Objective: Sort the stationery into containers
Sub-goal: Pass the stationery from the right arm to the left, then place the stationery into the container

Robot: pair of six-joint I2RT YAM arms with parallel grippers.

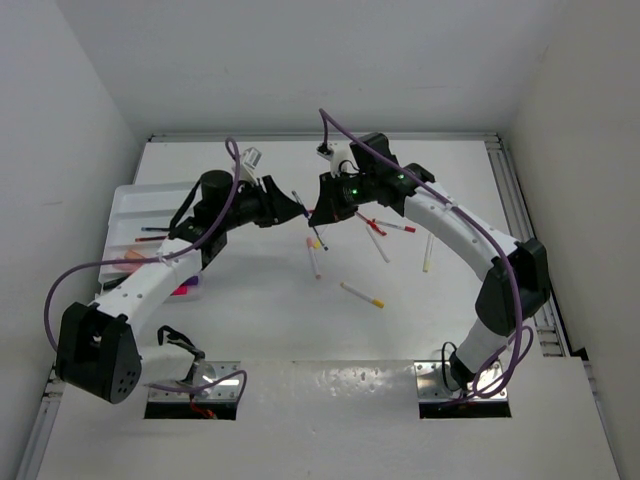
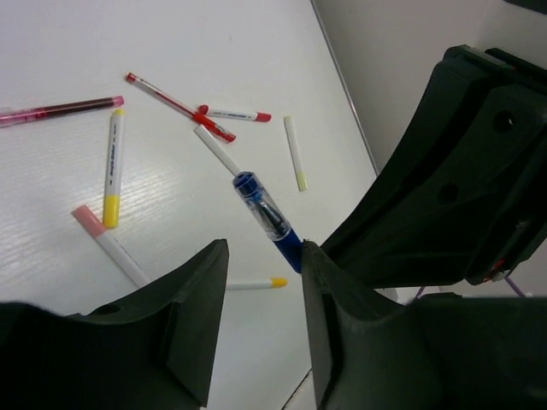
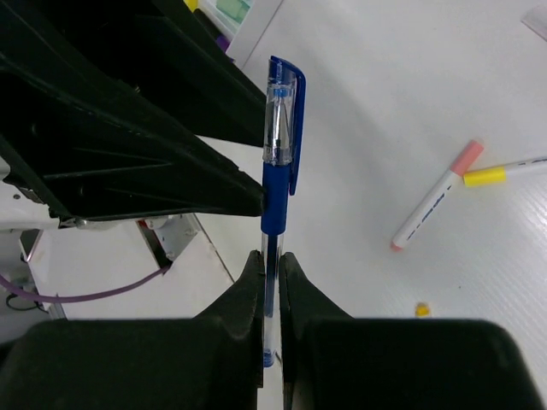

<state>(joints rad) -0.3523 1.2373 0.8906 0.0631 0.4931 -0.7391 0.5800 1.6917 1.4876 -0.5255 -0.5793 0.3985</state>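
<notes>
Above the surface (image 1: 270, 310), my right gripper (image 3: 271, 256) pinches the blue pen (image 3: 273, 192) by its clear barrel; my left gripper (image 2: 265, 252) is spread around its blue middle, one finger touching.

From above there were two robot arms, the left arm (image 1: 150, 285) and the right arm (image 1: 460, 235). Two metal plates sat at the bottom edge, the left plate (image 1: 195, 392) and the right plate (image 1: 462, 390), and one white tray (image 1: 125, 205) at the left.

In the left wrist view, one blue pen (image 2: 267, 215) was mid-frame and eight more pens lay on the table (image 2: 214, 51):
- One maroon pen (image 2: 60, 110), upper left.
- One red pen (image 2: 175, 106), one red-capped white pen (image 2: 238, 114) and one plain white pen (image 2: 218, 151), top centre.
- One pink-capped pen (image 2: 111, 246), lower left.
- Three yellow-tipped: a yellow-capped marker (image 2: 112, 168) at left, a thin yellow-ended pen (image 2: 295, 152) at right and a half-hidden yellow-ended pen (image 2: 256, 282) at the bottom.
</notes>
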